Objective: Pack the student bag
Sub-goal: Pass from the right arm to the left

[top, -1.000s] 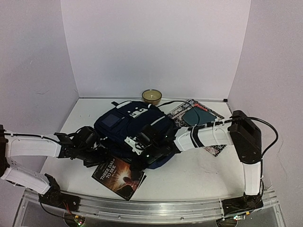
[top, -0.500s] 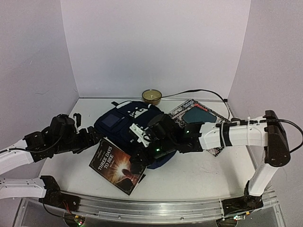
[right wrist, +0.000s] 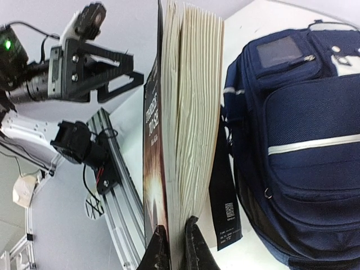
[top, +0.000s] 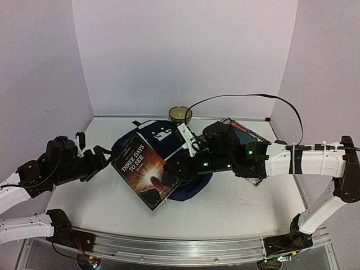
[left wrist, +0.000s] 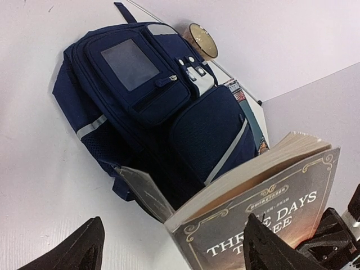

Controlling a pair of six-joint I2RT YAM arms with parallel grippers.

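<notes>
"Top external view first; where is the student bag [top: 163, 135]?"

"Lying flat on the white surface [top: 236, 209] about mid-way across, front side up; its white-trimmed top end points to the back wall, where a small bowl [top: 180, 114] stands just beyond it; its left and near parts are hidden behind a book [top: 147, 179]."

"What of that book?"

"It is held clear of the surface, tilted, dark cover towards the camera; the title reads 'Three Days to See'; the right tool [top: 179, 170] has it by the right-hand edge."

"Is that grip plain to see?"

"In the right wrist view, yes; the two fingers [right wrist: 160, 251] are pressed together on the lower edge of the book [right wrist: 188, 112], cover on one side and cream pages on the other; the student bag [right wrist: 298, 140] lies just to the right of the pages, with the book's dark back cover bearing a QR code hanging open between them."

"And the left tool [top: 98, 158]?"

"It hangs just left of the book without touching it; in the left wrist view its fingers [left wrist: 76, 250] stand wide apart with nothing gripped; beyond them are the book [left wrist: 270, 216] and the student bag [left wrist: 152, 95], and the bowl [left wrist: 201, 40] at the bag's far end."

"Anything else?"

"A magazine [top: 234, 125] lies flat to the right of the bag, largely covered by the right arm."
</notes>
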